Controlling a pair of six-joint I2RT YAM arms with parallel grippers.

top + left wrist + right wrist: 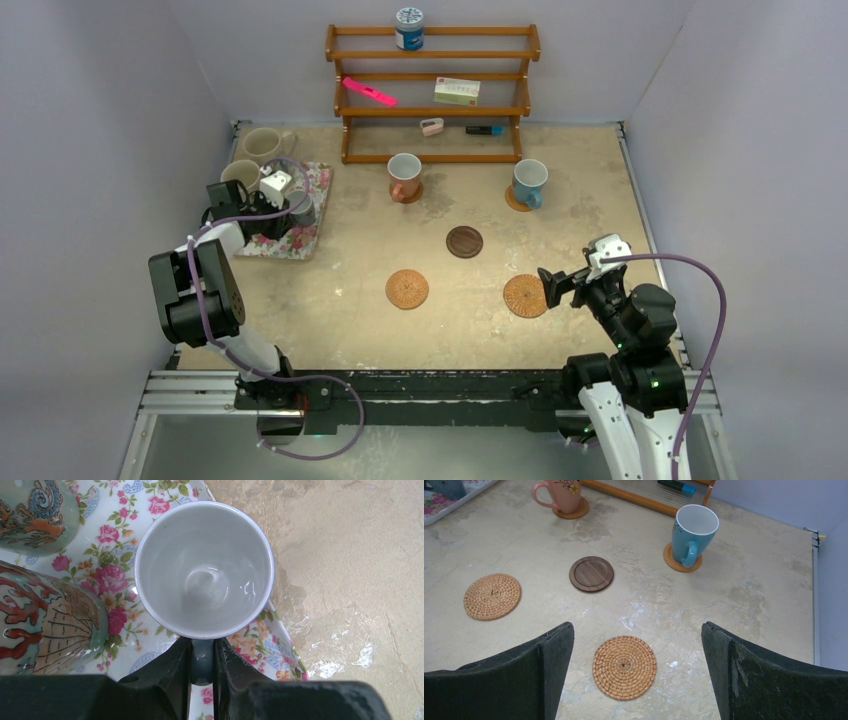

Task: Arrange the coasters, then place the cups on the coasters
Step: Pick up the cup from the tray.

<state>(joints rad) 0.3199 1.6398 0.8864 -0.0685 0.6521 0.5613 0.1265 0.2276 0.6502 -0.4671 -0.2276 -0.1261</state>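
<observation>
The left gripper (202, 646) is clamped on the dark handle of the small grey-blue mug (204, 567), one finger pressed to each side of the handle. The mug's white, empty bowl sits just ahead of the fingertips. The mug stands upright on the floral mat (117, 575), close to the mat's edge where the bare table (350, 580) begins on the right of the jaws. Left of the jaws are two painted cream mugs: the nearer cream mug (55, 625) stands on the mat just beside the held one, and the farther cream mug (35, 515) lies beyond it. Neither touches the held mug. The right gripper (636, 627) hangs above the table with its jaws wide apart and nothing between the fingers. Under the gap between them the near woven coaster (624, 667) lies flat and bare. Ahead and a little left of these jaws is the dark brown coaster (591, 573), and further left is the left woven coaster (492, 596), both bare. Ahead and to the right, the blue mug (691, 530) stands on a tan coaster (674, 564), its handle turned toward the gripper. Far ahead on the left, the pinkish-brown mug (558, 492) stands on the far coaster (576, 511), near the foot of the wooden rack (432, 90), whose top shelf carries a blue-and-white canister (409, 28).
</observation>
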